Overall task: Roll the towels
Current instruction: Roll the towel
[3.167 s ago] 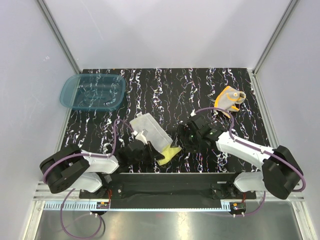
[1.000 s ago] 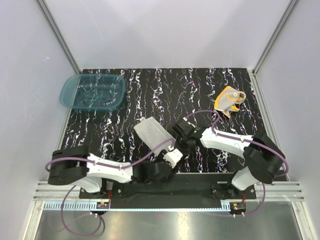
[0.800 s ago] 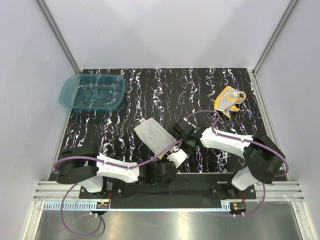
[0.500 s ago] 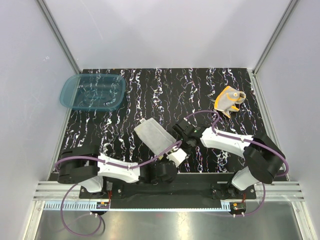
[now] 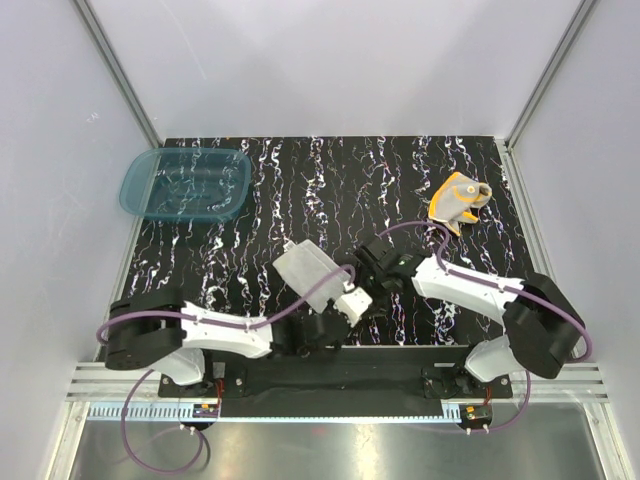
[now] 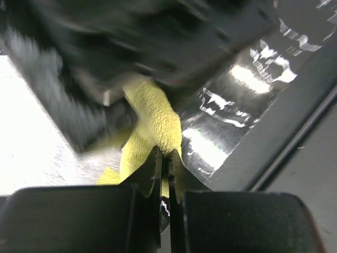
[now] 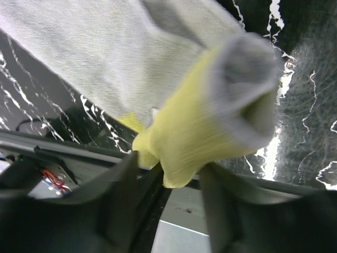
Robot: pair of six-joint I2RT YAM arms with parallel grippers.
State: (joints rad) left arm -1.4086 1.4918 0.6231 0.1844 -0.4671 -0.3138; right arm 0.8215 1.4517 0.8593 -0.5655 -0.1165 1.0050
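Near the table's (image 5: 300, 180) front edge, the left gripper (image 6: 165, 167) is closing tight on what looks like a corner of the yellow towel (image 5: 305, 268), the right gripper (image 7: 171, 187) is standing half open around its rolled end, and the orange towel (image 5: 458, 198) is lying crumpled far right.

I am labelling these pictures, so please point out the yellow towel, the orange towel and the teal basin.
yellow towel (image 7: 200, 132), right wrist view, on its rolled yellow side.
orange towel (image 5: 457, 197), top external view, on its middle.
teal basin (image 5: 185, 185), top external view, on its bare floor.
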